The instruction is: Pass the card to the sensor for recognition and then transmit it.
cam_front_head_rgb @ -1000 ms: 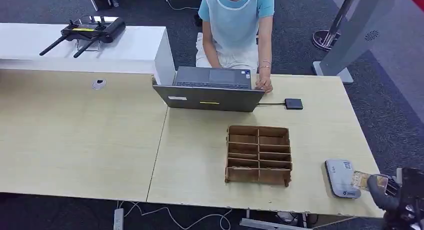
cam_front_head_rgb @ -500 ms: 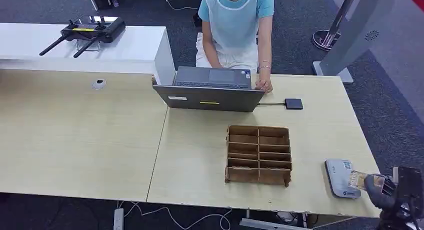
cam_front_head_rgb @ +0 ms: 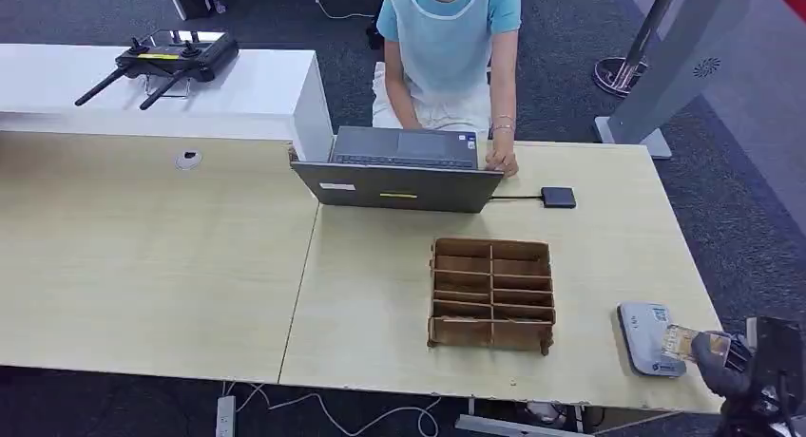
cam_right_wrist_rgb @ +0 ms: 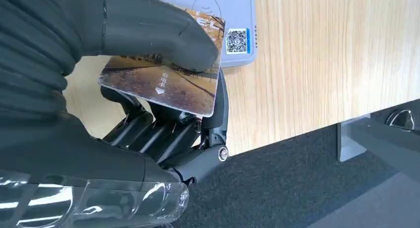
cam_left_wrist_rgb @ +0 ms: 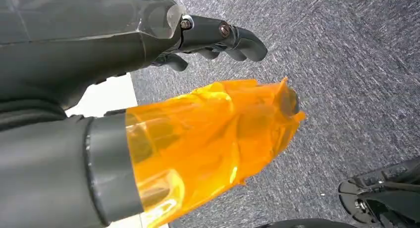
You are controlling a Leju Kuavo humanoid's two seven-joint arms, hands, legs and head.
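QR code on a blue label on the grey sensor (cam_right_wrist_rgb: 218,27), card (cam_right_wrist_rgb: 163,82) print too small to read

- The flat grey card sensor (cam_right_wrist_rgb: 208,20) is cut off by the right wrist picture's edge and is partly covered by the brown printed card (cam_right_wrist_rgb: 163,79).
- The card's small print cannot be read, and part of its face is hidden under the right hand (cam_right_wrist_rgb: 124,89).
- The right hand (cam_front_head_rgb: 727,361) is cut off at the head picture's corner.
- The seated person in the light blue top (cam_front_head_rgb: 449,38) is cut off above the shoulders.
- The left hand (cam_left_wrist_rgb: 148,89), with curled dark fingers, is partly hidden behind an orange translucent film wrapping (cam_left_wrist_rgb: 208,139).
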